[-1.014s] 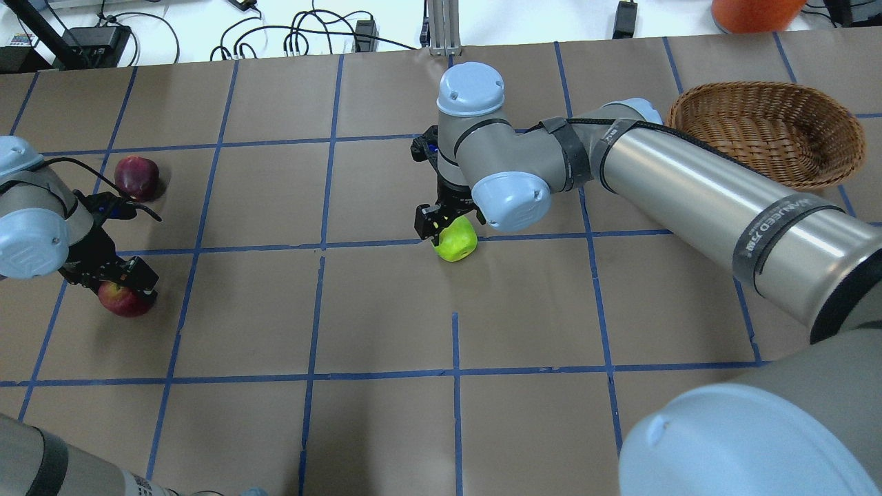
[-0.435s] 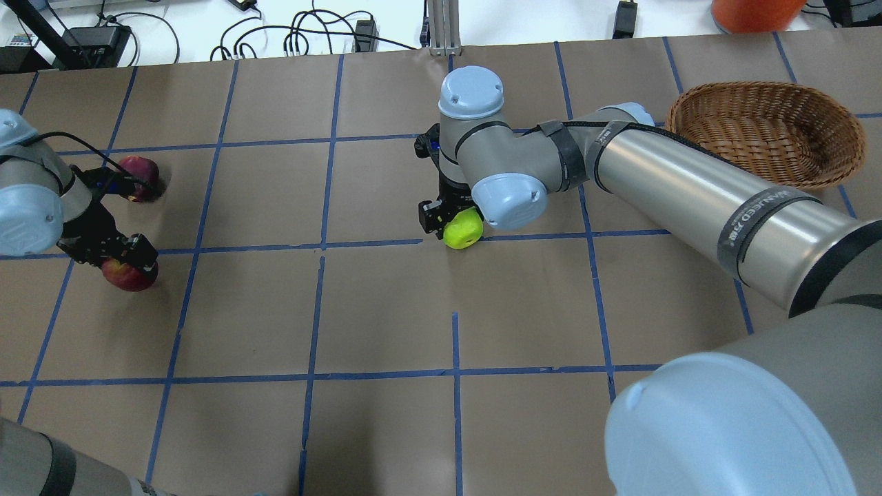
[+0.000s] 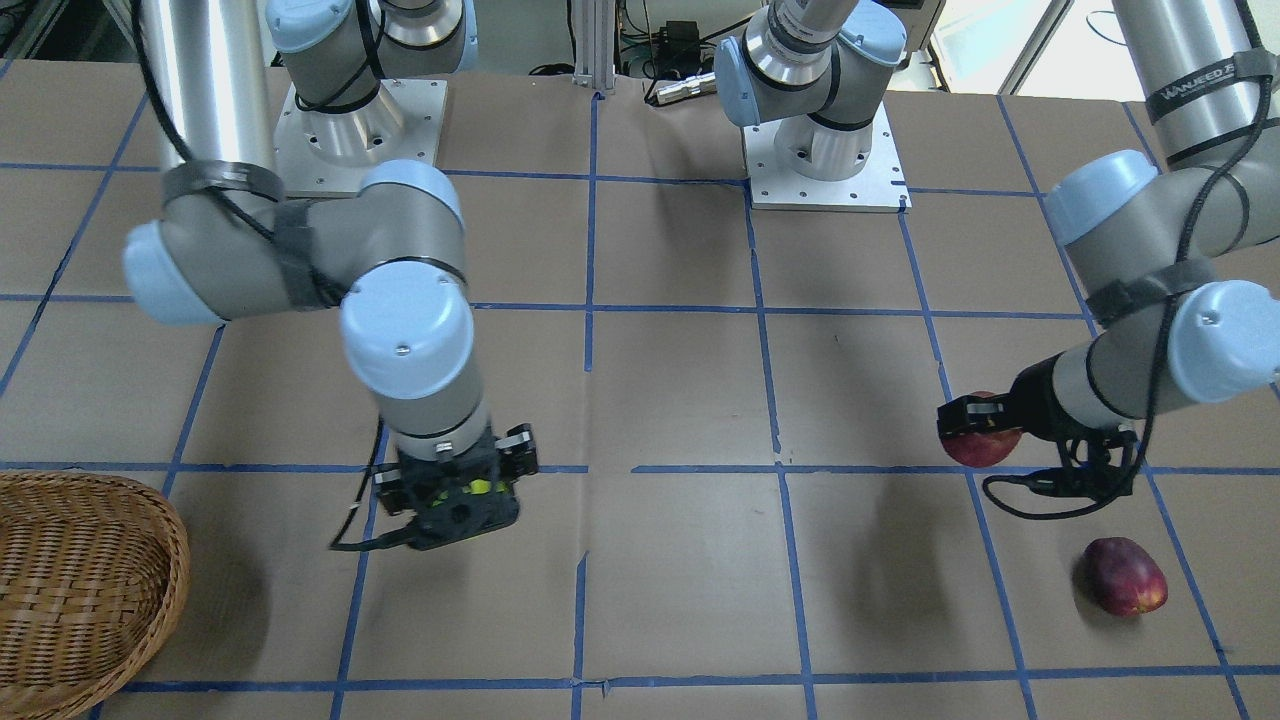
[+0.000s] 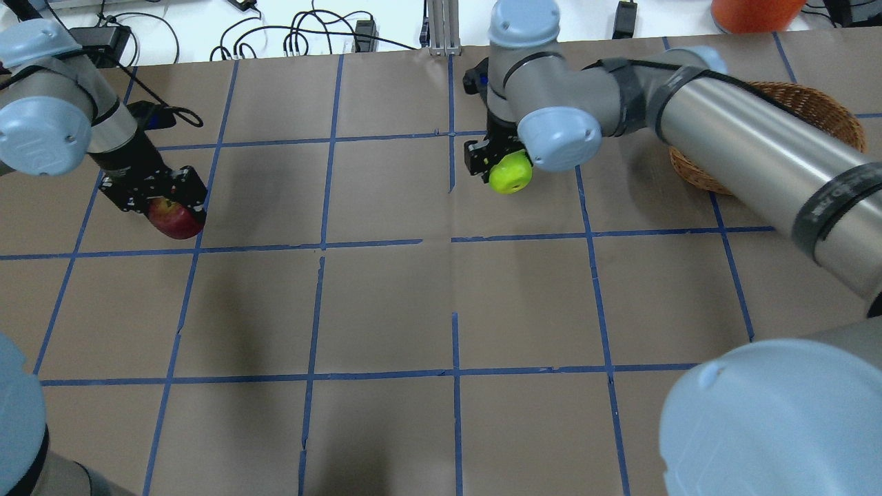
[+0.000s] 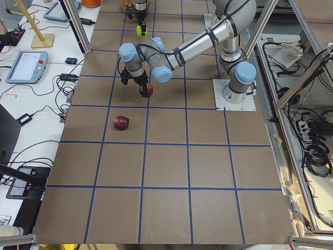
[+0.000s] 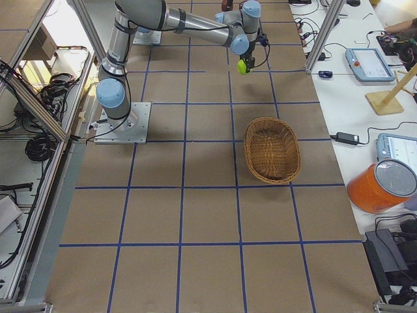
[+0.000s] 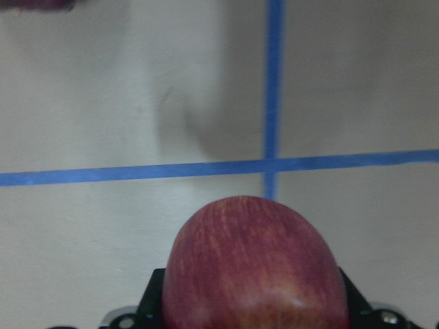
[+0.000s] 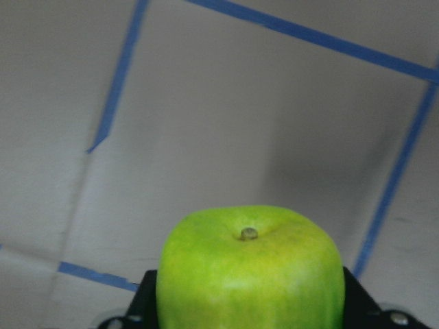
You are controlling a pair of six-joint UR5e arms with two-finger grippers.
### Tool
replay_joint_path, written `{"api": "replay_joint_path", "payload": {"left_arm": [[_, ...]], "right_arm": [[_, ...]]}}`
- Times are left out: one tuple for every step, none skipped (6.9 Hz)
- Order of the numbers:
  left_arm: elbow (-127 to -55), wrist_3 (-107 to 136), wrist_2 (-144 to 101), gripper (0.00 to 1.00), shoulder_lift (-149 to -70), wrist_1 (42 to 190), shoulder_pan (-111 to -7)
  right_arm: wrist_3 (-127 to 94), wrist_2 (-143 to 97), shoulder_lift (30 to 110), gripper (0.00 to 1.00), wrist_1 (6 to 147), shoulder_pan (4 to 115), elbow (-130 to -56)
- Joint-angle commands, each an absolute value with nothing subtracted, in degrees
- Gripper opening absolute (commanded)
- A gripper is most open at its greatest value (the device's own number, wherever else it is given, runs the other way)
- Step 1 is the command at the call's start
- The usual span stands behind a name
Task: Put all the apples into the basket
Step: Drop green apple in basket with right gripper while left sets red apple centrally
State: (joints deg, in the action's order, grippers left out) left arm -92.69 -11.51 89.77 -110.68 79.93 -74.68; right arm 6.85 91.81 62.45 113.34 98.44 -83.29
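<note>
Right jaws: green apple (image 8: 250,274), stem outward

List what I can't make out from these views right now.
- Green apple: in the front-facing view, almost wholly hidden inside the right gripper.
- Basket: in the overhead view, largely covered by the right forearm; in the front-facing view, cut off at the corner.
- Maroon apple: in the left wrist view, only a sliver at the top edge.
- Finger contact on the red apple: in the left wrist view, the apple itself blocks it.
</note>
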Motion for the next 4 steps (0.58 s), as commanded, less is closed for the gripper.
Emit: {"api": "replay_joint_path", "payload": {"left_arm": [[-91.23,15.23,85.18,0.00,-112.67,73.20,-90.54],[-92.01,23.38,84.91,0.00,-114.24,69.04,-97.58],[-92.11,31.21,83.77,0.04,-116.00,67.08,-103.82],[-92.37,38.25,83.15,0.11,-118.89,62.10,-108.93]], "right_arm": [[10.26,96.14,62.93,0.00,104.78,82.69,-75.96],[12.89,98.33,62.23,0.00,105.72,77.05,-76.02],[14.75,100.09,59.27,0.00,107.91,72.47,-75.07],[17.81,101.33,56.45,0.00,112.28,69.20,-75.15]]}}
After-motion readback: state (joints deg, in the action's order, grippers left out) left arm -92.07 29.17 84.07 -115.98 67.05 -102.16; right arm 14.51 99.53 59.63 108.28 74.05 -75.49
